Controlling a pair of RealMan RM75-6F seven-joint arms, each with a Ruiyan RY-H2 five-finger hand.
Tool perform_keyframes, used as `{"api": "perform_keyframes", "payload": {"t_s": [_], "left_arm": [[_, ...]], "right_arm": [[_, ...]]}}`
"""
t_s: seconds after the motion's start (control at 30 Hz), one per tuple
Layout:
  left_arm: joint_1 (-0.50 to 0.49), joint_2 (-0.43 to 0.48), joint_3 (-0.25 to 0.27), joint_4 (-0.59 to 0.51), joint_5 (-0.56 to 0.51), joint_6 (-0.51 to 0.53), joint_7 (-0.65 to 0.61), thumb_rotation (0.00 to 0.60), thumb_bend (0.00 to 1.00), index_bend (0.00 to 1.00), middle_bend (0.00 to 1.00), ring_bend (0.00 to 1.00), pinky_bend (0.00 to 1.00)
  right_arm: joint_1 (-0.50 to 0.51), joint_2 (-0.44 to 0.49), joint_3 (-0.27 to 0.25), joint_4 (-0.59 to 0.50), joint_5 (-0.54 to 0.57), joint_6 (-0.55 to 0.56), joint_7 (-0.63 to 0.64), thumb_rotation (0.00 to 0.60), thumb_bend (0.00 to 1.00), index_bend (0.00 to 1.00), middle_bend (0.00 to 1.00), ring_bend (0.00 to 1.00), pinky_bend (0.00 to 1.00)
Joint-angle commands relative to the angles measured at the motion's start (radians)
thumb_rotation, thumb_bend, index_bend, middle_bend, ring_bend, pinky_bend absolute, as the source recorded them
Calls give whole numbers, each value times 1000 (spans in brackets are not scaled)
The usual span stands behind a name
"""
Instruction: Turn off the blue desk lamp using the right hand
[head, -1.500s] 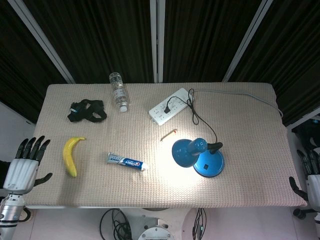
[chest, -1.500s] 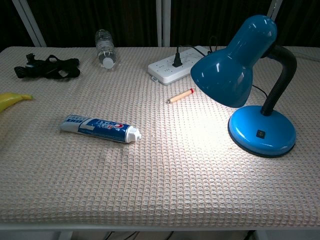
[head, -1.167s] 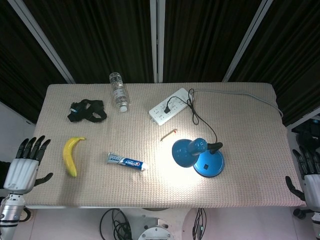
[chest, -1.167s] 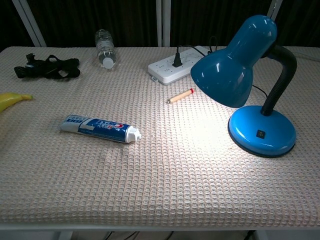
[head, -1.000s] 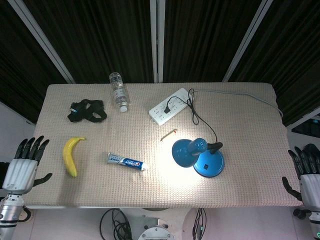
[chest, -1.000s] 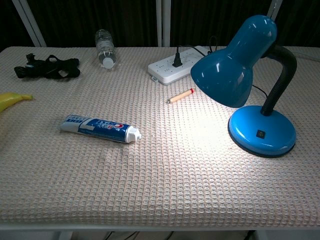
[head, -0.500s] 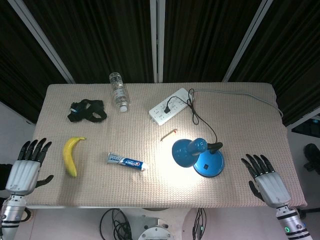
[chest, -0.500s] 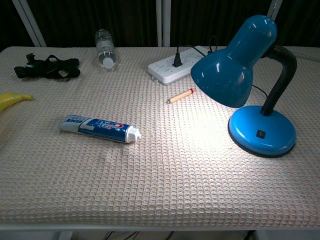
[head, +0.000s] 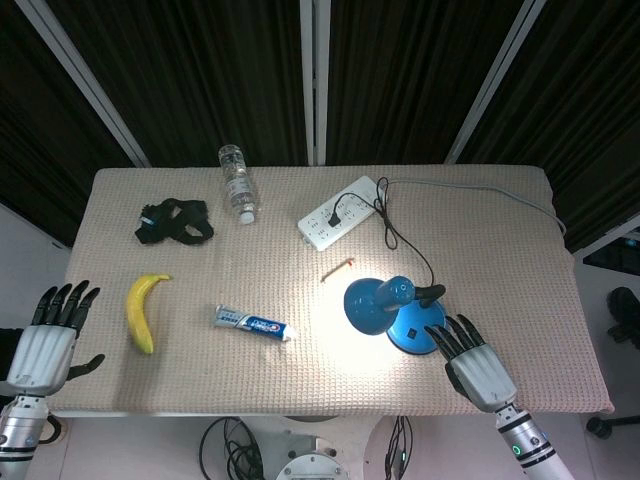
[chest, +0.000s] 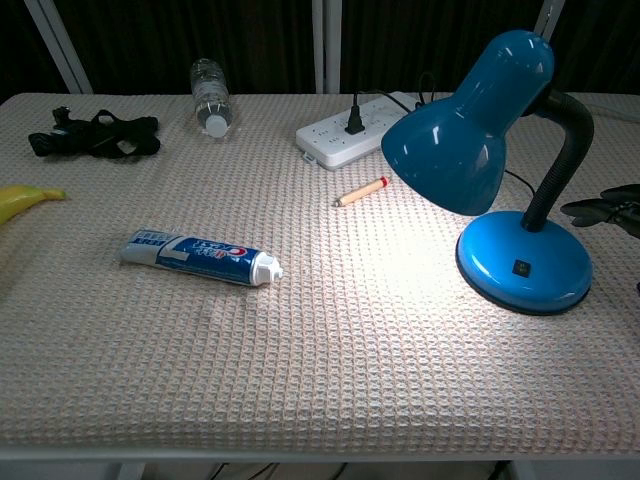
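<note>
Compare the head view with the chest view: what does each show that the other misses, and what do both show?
Only the head view shows the left hand off the table's left edge, the whole banana, and the cable running to the table's right edge. The chest view shows more clearly the small switch on the lamp's base. Both show the lit blue lamp, toothpaste, power strip, bottle and right hand near the lamp.

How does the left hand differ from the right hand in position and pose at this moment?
The left hand sits beyond the table's left edge, far from the lamp; the right hand is over the table, its fingertips at the lamp's base. The chest view shows only the right hand's fingers, at its right edge; the left hand does not appear there. Both hold nothing, with fingers spread.
</note>
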Motion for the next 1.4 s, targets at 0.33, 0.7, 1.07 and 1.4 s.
{"api": "perform_keyframes", "payload": {"t_s": [0.33,0.7,1.07,1.4], "left_arm": [[1,1,0,15,18,13,-28,600,89,65,0,0,0],[2,-1,-1,19,13,11,-31,600,89,66,0,0,0],[4,1,-1,20,12,12,-35,600,89,66,0,0,0],[6,-2,2,27,7,5,-36,600,89,66,0,0,0]], "right_arm": [[37,-42,-3,30,36,-67,6,600,616,0,156,0,0],[67,-56,-7,25,73,-121,20,600,613,0,155,0,0],[82,-61,-10,14,101,-141,16,600,622,0,154,0,0],[92,-69,-11,27,128,-158,13,600,628,0,156,0,0]]}}
